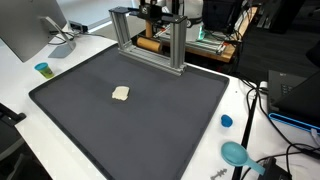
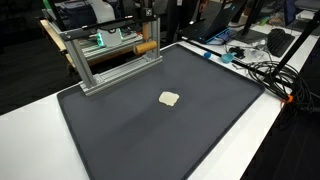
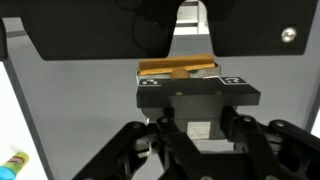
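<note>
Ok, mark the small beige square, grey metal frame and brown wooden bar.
Small beige square (image 1: pixel 121 94): exterior view, its centre.
Grey metal frame (image 1: pixel 181 50): exterior view, near post.
Brown wooden bar (image 3: pixel 176 68): wrist view, midsection.

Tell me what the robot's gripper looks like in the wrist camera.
The black two-finger gripper has angular linkage bars with round pivot joints and holds a blocky crosspiece bearing two small white square markings. No cables show on it. In both exterior views it is too small and dark for detail.

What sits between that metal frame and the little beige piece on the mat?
Nothing: only bare dark mat between the metal frame and beige piece, in both exterior views.
</note>
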`<state>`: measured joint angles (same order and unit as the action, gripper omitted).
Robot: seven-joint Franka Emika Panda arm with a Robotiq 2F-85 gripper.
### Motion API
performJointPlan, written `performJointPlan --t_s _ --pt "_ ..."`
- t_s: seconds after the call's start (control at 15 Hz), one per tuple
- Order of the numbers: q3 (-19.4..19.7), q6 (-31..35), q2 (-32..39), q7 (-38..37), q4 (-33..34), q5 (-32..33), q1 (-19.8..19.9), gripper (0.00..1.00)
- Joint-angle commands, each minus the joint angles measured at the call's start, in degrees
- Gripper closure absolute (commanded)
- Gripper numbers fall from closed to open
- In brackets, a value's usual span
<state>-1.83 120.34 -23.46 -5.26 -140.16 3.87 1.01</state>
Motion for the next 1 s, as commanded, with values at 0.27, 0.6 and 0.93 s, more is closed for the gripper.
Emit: performJointPlan --t_s 0.27,0.6,0.93 --pt "0.1 1.0 -8.7 -0.2 -7.4 0.1 -0.2 0.78" --pt "0.3 0.3 -11.8 -0.6 -8.5 -1.6 -0.4 0.78" --pt "0.6 -1.1 -13.3 0.2 -9.0 -3.3 -1.0 0.78"
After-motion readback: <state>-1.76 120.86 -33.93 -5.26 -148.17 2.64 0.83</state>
